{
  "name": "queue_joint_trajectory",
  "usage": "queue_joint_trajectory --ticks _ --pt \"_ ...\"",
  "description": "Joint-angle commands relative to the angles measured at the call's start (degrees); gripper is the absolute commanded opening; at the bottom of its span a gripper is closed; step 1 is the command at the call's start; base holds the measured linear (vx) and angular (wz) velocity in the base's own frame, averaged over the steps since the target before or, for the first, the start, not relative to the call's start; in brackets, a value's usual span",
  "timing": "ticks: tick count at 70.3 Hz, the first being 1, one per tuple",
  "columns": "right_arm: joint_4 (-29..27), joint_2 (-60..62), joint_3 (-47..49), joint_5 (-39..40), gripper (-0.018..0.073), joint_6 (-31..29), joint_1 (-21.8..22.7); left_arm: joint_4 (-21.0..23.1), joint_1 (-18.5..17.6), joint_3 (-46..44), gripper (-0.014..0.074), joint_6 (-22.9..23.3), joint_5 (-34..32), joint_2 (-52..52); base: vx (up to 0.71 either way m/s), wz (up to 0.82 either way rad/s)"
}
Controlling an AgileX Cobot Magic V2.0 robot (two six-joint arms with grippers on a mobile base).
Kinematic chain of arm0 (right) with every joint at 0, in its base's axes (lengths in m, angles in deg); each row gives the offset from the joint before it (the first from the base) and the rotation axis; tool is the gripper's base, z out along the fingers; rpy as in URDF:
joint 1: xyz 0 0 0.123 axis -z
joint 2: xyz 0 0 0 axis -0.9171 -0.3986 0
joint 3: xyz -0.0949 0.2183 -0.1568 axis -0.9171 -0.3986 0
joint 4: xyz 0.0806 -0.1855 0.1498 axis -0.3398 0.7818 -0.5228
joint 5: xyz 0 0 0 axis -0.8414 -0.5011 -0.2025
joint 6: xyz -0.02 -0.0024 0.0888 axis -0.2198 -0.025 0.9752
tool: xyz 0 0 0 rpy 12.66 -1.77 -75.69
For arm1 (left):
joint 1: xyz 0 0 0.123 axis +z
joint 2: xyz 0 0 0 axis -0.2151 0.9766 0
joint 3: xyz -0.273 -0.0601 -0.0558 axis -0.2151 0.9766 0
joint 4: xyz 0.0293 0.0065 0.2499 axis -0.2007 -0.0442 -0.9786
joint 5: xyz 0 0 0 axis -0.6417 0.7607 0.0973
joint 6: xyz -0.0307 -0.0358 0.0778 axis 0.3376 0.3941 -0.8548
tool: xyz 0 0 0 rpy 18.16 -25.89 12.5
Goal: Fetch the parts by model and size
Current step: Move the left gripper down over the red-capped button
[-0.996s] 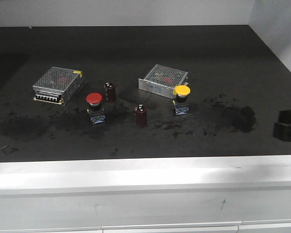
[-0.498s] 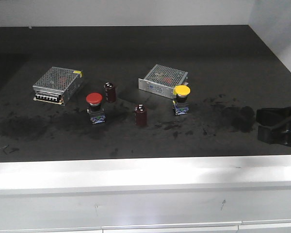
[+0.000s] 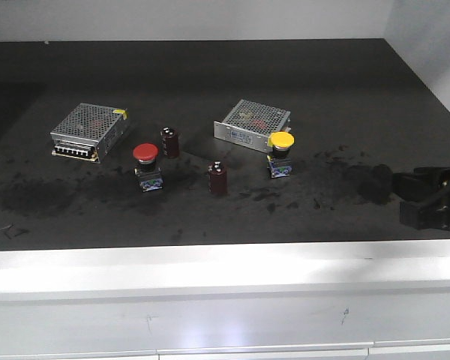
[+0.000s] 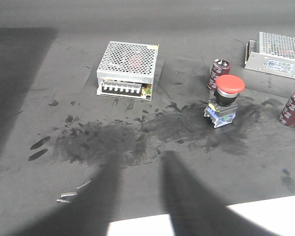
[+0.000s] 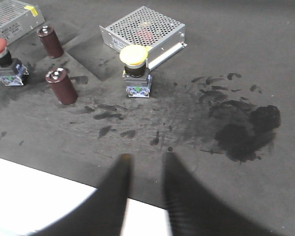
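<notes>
A red push-button switch (image 3: pixel 145 166) stands left of centre on the black table; it also shows in the left wrist view (image 4: pixel 225 99) and the right wrist view (image 5: pixel 2 60). A yellow push-button switch (image 3: pixel 280 153) stands right of centre, also in the right wrist view (image 5: pixel 135 70). My right gripper (image 3: pixel 416 196) is open and empty at the table's right front, well right of the yellow switch; in its wrist view (image 5: pixel 146 157) the fingers are apart. My left gripper (image 4: pixel 140 156) is open and empty near the front edge, out of the front view.
Two silver mesh-covered boxes (image 3: pixel 90 130) (image 3: pixel 252 123) sit behind the switches. Two dark red capacitors (image 3: pixel 169 142) (image 3: pixel 218 179) stand between them. Dark smudges cover the black table (image 3: pixel 225 82). A white ledge (image 3: pixel 225 266) runs along the front. Small metal bits (image 4: pixel 71 192) lie near the left gripper.
My right gripper has moved in from the right edge toward the left, further over the table. The switches and other parts have not moved.
</notes>
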Motion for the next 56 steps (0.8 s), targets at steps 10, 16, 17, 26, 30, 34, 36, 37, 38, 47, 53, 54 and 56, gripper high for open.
queue_joint_trajectory --ticks 10,16,17,26,30,34,36,37,38,47,53,54,56 --pt "-0.77 0.62 1.88 4.13 0.0561 -0.55 0.40 0.72 -0.33 -1.84 0.0500 0.00 -4.04 0.02 0.00 0.00" --pt "-0.77 0.62 1.88 4.91 0.0603 -0.47 0.40 0.72 -0.33 -2.87 0.0515 0.00 -3.46 0.74 0.00 0.00" --pt "-0.77 0.62 1.88 5.06 0.0606 -0.47 0.40 0.72 -0.40 -3.29 0.0515 0.00 -3.20 0.95 0.00 0.00" --pt "-0.77 0.62 1.88 5.38 0.0595 -0.47 0.40 0.72 -1.36 -10.12 0.0515 0.00 3.35 5.88 0.00 0.00" --pt "-0.77 0.62 1.88 5.38 0.0586 -0.47 0.40 0.72 -2.49 -14.41 0.0515 -0.05 7.05 9.70 0.00 0.00" --pt "-0.77 0.62 1.88 5.38 0.0577 -0.47 0.40 0.72 -3.46 -18.68 0.0515 -0.17 10.16 12.90 0.00 0.00" --pt "-0.77 0.62 1.88 5.38 0.0573 -0.47 0.40 0.72 -4.18 -21.21 0.0515 -0.17 11.51 15.15 0.00 0.00" --pt "-0.77 0.62 1.88 5.38 0.0571 -0.47 0.40 0.72 -4.49 -22.19 0.0515 -0.17 11.92 16.05 0.00 0.00" --pt "-0.77 0.62 1.88 5.38 0.0569 -0.47 0.40 0.72 -4.64 -22.67 0.0515 -0.17 12.09 16.50 0.00 0.00" --pt "-0.77 0.62 1.88 5.38 0.0555 -0.47 0.40 0.72 -8.30 -31.37 0.0513 -0.17 13.58 25.01 0.00 0.00" --pt "-0.77 0.62 1.88 5.44 0.0552 -0.47 0.40 0.72 -10.49 -37.24 0.0513 0.04 14.57 30.10 0.00 0.00" --pt "-0.77 0.62 1.88 5.44 0.0552 -0.47 0.40 0.64 -10.84 -38.13 0.0513 0.05 14.78 30.95 0.00 0.00" --pt "-0.77 0.62 1.88 5.44 0.0552 -0.52 0.40 0.59 -11.34 -39.42 0.0513 0.29 15.12 32.64 0.00 0.00"
